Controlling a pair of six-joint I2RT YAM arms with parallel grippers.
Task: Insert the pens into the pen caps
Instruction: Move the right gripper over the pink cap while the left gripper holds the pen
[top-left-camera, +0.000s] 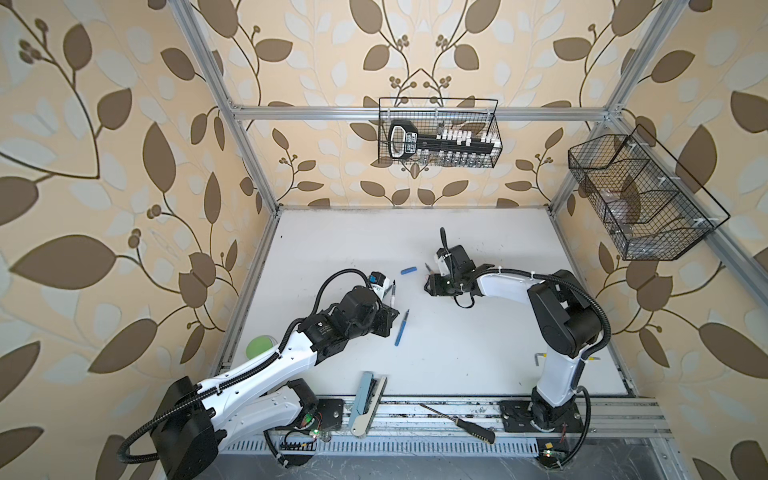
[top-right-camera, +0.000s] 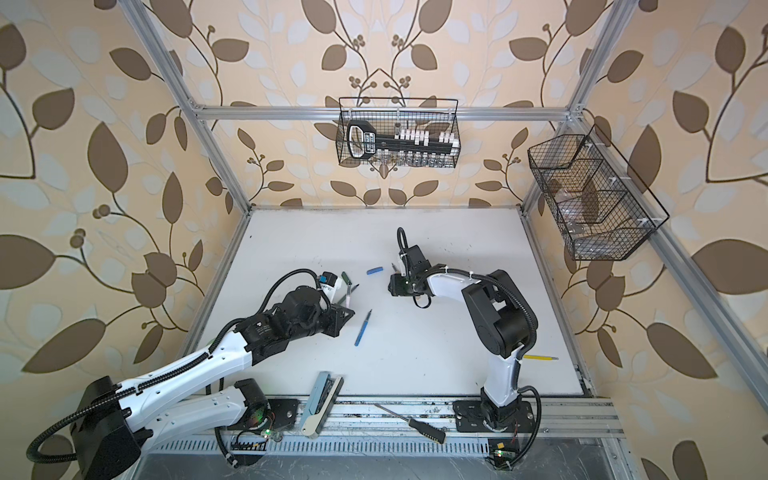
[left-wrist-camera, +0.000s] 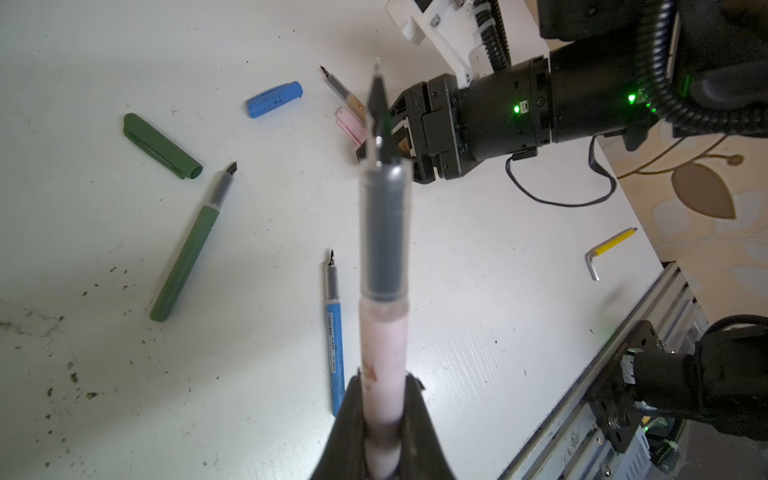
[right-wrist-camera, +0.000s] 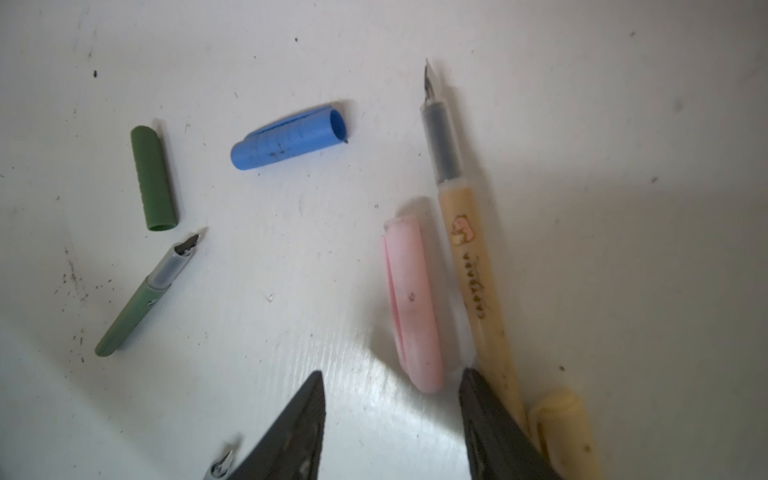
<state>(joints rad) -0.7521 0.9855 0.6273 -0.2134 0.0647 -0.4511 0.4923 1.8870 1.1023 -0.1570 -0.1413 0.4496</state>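
Green pen (left-wrist-camera: 187, 253) and green cap (left-wrist-camera: 160, 145) lie leftmost, next the left gripper (left-wrist-camera: 382, 386) pinches the pink pen (left-wrist-camera: 382, 332), then blue pen (left-wrist-camera: 334, 332) and blue cap (left-wrist-camera: 274, 99) lie loose, and the right gripper (right-wrist-camera: 392, 374) hangs spread over the pink cap (right-wrist-camera: 411, 299) beside the tan pen (right-wrist-camera: 473, 266).

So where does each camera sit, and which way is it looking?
Top views: twin cameras high at the front, looking down on the white table; the left arm and right arm show whole.
Left wrist: on the left arm, looking along the pink pen in the shut left gripper.
Right wrist: on the right arm, looking down past the open right gripper at the pink cap.
Shared: both wrist views show the blue cap and pink cap.
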